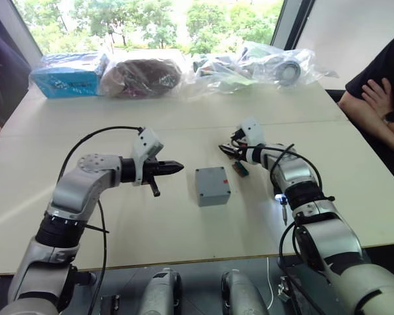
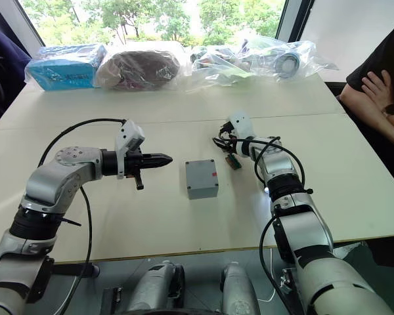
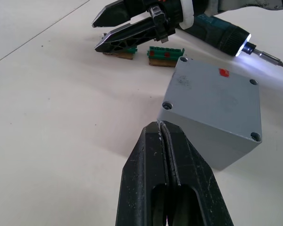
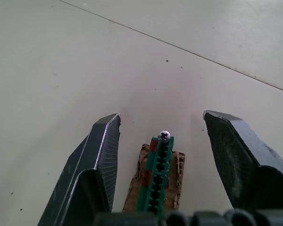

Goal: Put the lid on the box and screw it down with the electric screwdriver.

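Two end effectors flank the box (image 1: 213,186) mid-counter, the lid (image 3: 217,96) already seated on it; the left end effector (image 1: 173,167) hovers pinched shut and empty; the right end effector (image 4: 161,141) gapes around a green connector block (image 4: 156,176); the electric screwdriver (image 3: 228,36) lies under the right arm; grip its barrel squarely, bit clear.
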Robot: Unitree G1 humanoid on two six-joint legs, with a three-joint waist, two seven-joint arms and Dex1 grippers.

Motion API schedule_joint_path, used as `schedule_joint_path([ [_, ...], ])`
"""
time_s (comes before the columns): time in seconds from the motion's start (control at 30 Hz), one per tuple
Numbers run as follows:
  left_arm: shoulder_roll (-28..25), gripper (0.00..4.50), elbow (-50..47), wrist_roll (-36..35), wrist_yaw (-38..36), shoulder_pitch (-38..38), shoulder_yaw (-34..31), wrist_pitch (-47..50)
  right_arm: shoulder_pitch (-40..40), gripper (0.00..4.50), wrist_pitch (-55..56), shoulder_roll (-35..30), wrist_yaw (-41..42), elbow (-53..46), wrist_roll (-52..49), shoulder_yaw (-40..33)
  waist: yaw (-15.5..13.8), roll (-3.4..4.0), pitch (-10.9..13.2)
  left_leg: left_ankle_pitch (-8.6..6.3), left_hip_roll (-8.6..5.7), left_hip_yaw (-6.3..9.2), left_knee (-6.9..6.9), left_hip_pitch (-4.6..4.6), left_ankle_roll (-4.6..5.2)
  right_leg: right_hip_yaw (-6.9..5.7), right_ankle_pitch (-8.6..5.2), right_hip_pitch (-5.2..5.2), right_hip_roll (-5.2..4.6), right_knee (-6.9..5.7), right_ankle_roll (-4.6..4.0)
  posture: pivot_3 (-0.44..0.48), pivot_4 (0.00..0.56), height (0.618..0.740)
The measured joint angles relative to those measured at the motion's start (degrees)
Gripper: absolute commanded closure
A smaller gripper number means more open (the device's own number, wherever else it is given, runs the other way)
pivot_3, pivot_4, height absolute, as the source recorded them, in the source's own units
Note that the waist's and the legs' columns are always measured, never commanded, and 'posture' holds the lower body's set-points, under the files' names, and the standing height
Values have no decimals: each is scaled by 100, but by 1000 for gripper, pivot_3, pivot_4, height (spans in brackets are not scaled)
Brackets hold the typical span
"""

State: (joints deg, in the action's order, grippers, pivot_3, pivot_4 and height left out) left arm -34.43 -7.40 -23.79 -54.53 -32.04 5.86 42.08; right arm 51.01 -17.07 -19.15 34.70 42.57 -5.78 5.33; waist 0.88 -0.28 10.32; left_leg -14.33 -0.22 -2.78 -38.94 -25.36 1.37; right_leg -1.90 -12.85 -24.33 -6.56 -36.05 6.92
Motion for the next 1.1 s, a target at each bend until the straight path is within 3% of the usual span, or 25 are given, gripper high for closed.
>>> schedule_joint_path([
  [0.17, 24, 4500, 0, -22, 4, 0, 3, -14, -158, 1558, -217, 6, 7, -234, -13, -40, -1, 0, 0, 0, 0, 0, 0, 0, 0, 0, 0, 0, 0, 0, 0, 0, 150, 740],
  [0.33, 67, 4500, 0, -41, 5, 0, 8, -23, -178, 2910, -323, 13, -40, -267, -15, -142, 1, 0, 0, 0, 0, -1, 0, 0, 0, 0, 0, 0, 0, 0, 0, 0, 150, 740],
  [0.97, 86, 4500, 52, -10, 1, 0, 88, -150, -398, 2910, -629, 50, -65, -865, -25, -256, -4, 1, 0, 0, 0, -1, 0, 0, 0, 0, 0, 0, 0, 1, 0, 0, 150, 740],
  [1.07, 86, 4500, 53, 6, -1, 0, 148, -158, -405, 3637, -631, 65, -85, -867, -28, -266, -3, 1, 0, 0, 0, -1, 0, 0, 0, 0, 0, 0, 0, 1, 0, 0, 150, 740],
  [1.1, 86, 4500, 53, 6, -2, 0, 154, -163, -405, 4094, -631, 66, -93, -867, -28, -270, -2, 1, 0, 0, 0, -1, 0, 0, 0, 1, 0, 0, 0, 1, 0, 0, 150, 740],
])
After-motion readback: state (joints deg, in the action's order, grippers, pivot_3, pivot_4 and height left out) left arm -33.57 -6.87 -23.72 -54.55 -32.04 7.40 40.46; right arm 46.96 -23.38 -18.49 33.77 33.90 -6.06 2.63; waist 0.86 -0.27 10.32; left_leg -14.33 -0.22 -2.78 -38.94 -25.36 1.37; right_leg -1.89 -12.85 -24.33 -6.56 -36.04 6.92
